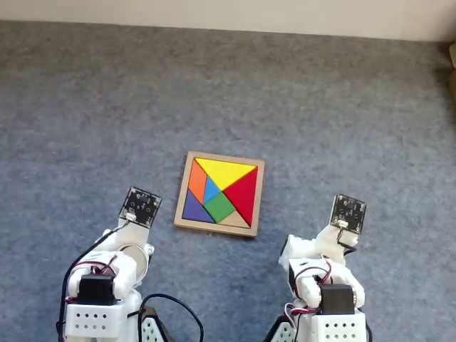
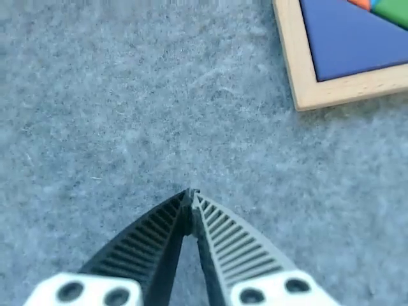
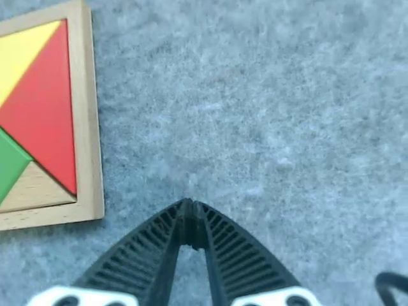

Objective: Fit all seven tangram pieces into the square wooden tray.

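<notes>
Tray (image 1: 214,229) sat between both arms, the pieces (image 1: 224,173) apparently all seated flush. Left gripper (image 2: 191,194) and right gripper (image 3: 189,210) were pinched closed, empty. Best move: stay clear, don't nudge it.

Both arms sit folded back close to their bases, side by side and well apart. The left arm (image 1: 107,274) tips its wrist forward and down, and the left gripper (image 2: 191,195) is closed, its ribbed black fingers (image 2: 156,236) meeting at the tips. The right arm (image 1: 324,281) mirrors that pose, and the right gripper (image 3: 190,205) is likewise pressed together tip to tip.
</notes>
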